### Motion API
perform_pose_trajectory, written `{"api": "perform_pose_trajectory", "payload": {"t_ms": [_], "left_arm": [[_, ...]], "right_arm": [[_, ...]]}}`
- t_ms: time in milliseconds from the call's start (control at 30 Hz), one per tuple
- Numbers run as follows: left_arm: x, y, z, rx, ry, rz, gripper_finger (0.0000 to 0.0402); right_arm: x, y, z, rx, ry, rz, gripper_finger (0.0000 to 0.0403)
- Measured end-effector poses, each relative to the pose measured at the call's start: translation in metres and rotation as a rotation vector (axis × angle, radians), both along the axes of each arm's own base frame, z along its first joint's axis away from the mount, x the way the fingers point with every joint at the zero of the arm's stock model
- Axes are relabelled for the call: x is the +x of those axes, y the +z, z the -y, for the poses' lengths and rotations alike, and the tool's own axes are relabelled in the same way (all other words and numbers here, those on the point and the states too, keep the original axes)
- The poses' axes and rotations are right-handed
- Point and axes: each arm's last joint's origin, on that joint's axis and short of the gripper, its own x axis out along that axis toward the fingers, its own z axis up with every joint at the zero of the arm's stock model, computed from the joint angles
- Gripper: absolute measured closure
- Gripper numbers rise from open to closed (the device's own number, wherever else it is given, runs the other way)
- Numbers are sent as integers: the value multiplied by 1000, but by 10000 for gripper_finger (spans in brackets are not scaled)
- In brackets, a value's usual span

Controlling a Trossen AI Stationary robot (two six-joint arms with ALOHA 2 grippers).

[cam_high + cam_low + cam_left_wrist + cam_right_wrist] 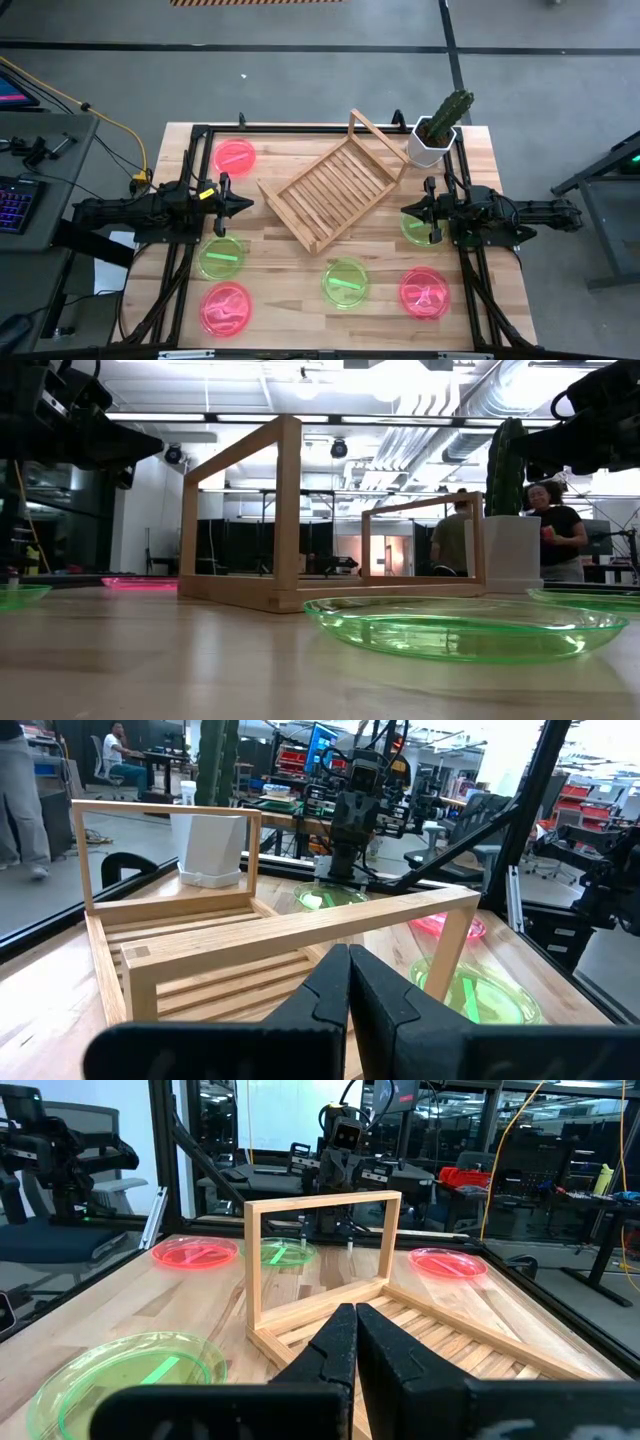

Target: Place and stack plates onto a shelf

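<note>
The wooden slatted rack (335, 192) lies diagonally at mid-table, its taller frame end toward the far right. All six plates lie flat on the table around it. The pink ones are at the far left (235, 157), near left (226, 308) and near right (426, 292). Green ones are at the left (221, 258), near centre (346, 282) and right (418, 228). My left gripper (248, 205) is shut and hovers left of the rack. My right gripper (405, 210) is shut and hovers right of the rack, over the right green plate's edge.
A white pot with a cactus (435, 140) stands at the far right corner, just beyond the rack's frame end. A black metal frame (190, 130) borders the tabletop. People stand in the room beyond the table in the low view. Bare wood shows between rack and near plates.
</note>
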Motion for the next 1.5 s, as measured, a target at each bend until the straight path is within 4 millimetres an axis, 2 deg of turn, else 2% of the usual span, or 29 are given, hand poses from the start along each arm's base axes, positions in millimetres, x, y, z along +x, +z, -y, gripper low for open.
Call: {"api": "perform_pose_trajectory", "payload": {"t_ms": [500, 600, 700, 833, 933, 1000, 1100, 1267, 1367, 1500], "left_arm": [[0, 0, 0, 0, 0, 0, 401], [0, 0, 0, 0, 0, 0, 401], [0, 0, 0, 0, 0, 0, 401], [0, 0, 0, 0, 0, 1, 401], [0, 0, 0, 0, 0, 0, 401], [0, 0, 0, 0, 0, -1, 401], [0, 0, 0, 0, 0, 0, 401], [0, 0, 0, 0, 0, 0, 401], [0, 0, 0, 0, 0, 0, 401], [0, 0, 0, 0, 0, 0, 401]], "right_arm": [[0, 0, 0, -1, 0, 0, 402], [0, 5, 0, -2, 3, 57, 402], [-2, 21, 0, 140, 8, 213, 402], [-15, 54, 4, 581, 38, 600, 402], [-21, 63, 7, 860, 48, 722, 402], [-18, 71, 6, 931, 90, 657, 402], [-4, 87, 0, 978, 169, 438, 402], [33, 113, -13, 1006, 96, 0, 402], [50, 113, -24, 1062, -19, -375, 399], [59, 103, -47, 1182, -187, -856, 375]]}}
